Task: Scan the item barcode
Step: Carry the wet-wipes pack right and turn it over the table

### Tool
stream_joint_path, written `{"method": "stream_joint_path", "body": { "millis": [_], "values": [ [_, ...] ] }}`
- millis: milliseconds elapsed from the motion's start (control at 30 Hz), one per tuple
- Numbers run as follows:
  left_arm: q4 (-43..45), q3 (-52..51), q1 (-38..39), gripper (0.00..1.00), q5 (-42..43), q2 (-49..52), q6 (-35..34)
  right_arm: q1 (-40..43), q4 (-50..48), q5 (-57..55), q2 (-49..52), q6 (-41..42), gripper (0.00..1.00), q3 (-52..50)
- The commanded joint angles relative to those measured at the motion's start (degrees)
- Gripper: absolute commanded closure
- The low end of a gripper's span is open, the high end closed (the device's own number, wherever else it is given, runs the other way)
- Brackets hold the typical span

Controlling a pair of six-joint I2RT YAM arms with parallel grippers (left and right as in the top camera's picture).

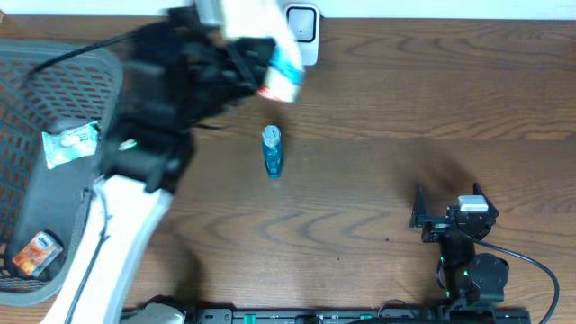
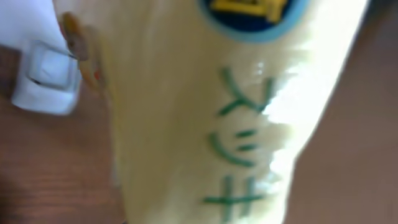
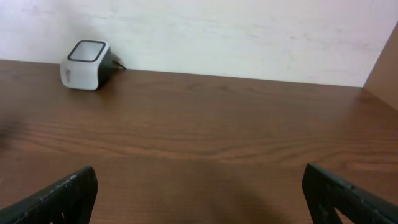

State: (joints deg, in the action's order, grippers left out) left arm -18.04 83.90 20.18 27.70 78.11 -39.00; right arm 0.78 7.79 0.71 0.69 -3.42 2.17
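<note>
The pale yellow packet is held above the surface, just beside the white scanner, and is pinched by the left tool. A blue bottle is laid on the surface nearby. The right tool is seen spread wide and empty, well apart.

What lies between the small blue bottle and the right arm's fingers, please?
Nothing: the overhead view shows bare table between the blue bottle and the right arm's fingers.

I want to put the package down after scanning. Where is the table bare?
Bare wood: between the blue bottle and the right end effector, and right of the scanner. Crowded: the left, by the basket and left arm.
</note>
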Motion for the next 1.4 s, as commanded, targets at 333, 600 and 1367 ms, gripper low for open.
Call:
{"method": "stream_joint_path", "body": {
  "millis": [333,600,1367],
  "values": [
    [-5.6,0.8,19.3,0.83,-17.4,27.2,11.4,-0.4,-0.1,0.3,-0.3,-0.5,0.01,-0.3],
    [-7.3,0.8,23.4,0.83,-26.9,30.8,11.6,-0.4,-0.1,0.3,-0.3,-0.5,0.01,-0.2],
    [1.9,0.8,26.0,0.02,3.4,39.6,36.9,-0.4,-0.1,0.3,-0.3,-0.5,0.01,-0.3]
  ]
}}
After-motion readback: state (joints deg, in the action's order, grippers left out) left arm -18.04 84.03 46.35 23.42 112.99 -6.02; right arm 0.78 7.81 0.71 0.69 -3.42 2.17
